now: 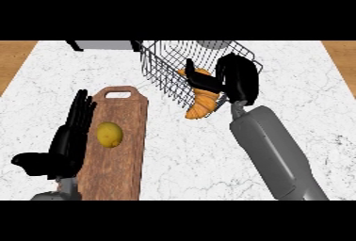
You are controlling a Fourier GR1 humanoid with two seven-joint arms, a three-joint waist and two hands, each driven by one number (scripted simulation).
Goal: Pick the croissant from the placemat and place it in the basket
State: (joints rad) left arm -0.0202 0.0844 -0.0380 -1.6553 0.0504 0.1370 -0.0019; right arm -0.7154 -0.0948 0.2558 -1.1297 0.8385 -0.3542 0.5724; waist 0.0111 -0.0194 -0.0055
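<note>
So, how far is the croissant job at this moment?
Done: the croissant is lifted, held at the wire basket wall. In hand: the right hand curls round it. Left: lower it inside and let go. The left hand rests open beside the wooden board, where a lemon lies.

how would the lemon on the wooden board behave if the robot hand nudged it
The lemon looks rounded and smooth, so it would probably roll along the flat wooden board. It seems stiff, not fragile. Nothing on the board blocks it.
</note>
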